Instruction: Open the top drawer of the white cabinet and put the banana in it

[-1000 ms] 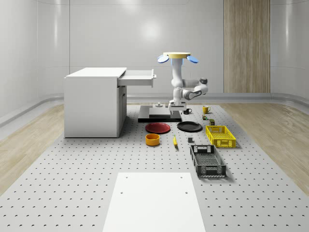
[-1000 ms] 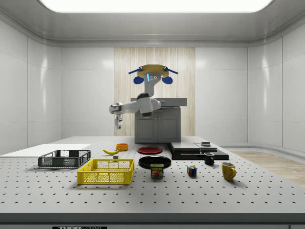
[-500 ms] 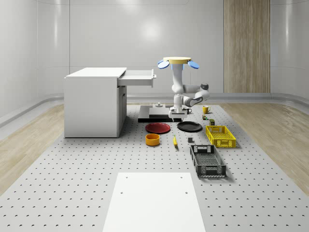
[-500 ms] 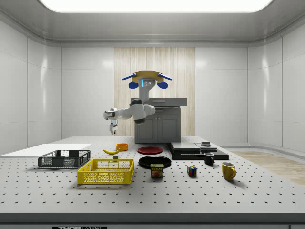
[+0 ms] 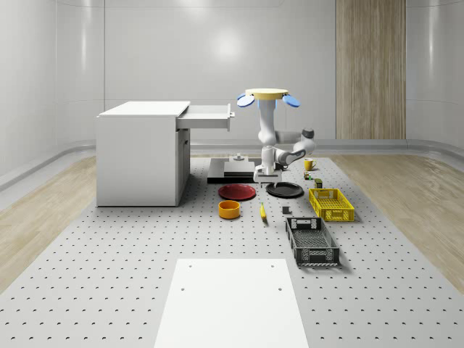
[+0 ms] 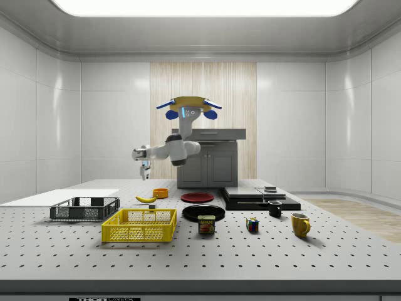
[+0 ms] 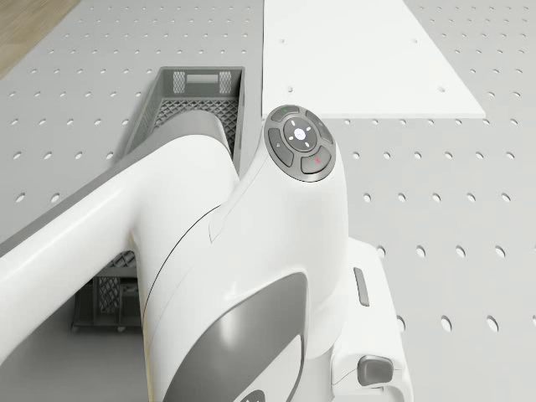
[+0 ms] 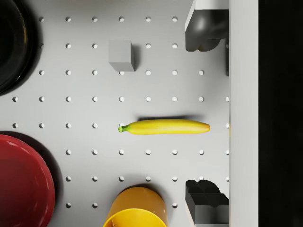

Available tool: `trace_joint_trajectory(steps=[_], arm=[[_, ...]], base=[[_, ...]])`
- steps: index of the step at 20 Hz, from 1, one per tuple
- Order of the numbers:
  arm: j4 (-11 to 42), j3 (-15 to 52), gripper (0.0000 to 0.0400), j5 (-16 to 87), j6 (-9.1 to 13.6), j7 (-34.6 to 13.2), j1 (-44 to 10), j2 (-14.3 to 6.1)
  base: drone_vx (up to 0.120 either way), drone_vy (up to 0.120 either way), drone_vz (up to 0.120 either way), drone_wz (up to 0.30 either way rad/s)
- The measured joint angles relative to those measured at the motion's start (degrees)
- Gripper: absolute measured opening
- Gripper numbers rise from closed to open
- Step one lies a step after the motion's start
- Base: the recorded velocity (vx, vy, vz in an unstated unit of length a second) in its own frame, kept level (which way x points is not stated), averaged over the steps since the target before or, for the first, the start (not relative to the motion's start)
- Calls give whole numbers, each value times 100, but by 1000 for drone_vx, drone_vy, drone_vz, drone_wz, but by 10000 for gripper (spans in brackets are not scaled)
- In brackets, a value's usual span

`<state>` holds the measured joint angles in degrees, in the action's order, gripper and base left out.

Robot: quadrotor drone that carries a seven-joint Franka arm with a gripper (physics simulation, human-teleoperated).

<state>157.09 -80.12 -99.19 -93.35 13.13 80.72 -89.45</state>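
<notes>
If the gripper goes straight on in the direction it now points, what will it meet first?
Probably the banana. The gripper points down at the table, its fingers open, and the banana lies nearly centred below it in the wrist view, slightly off the fingertip line. The drone hovers above.

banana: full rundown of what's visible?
The banana is yellow with a small green stem tip, smooth, gently curved, whole and unpeeled. It lies flat on the perforated table, touching nothing else, between the orange bowl and a small grey block. The gripper hangs above it, both fingertips framing it in the wrist view.
</notes>
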Motion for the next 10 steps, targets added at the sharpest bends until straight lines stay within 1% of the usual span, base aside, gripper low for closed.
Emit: trace_joint_trajectory(steps=[10], arm=[[-2,-1,400,21,-46,6,9,-50]], base=[[0,0,-120,0]])
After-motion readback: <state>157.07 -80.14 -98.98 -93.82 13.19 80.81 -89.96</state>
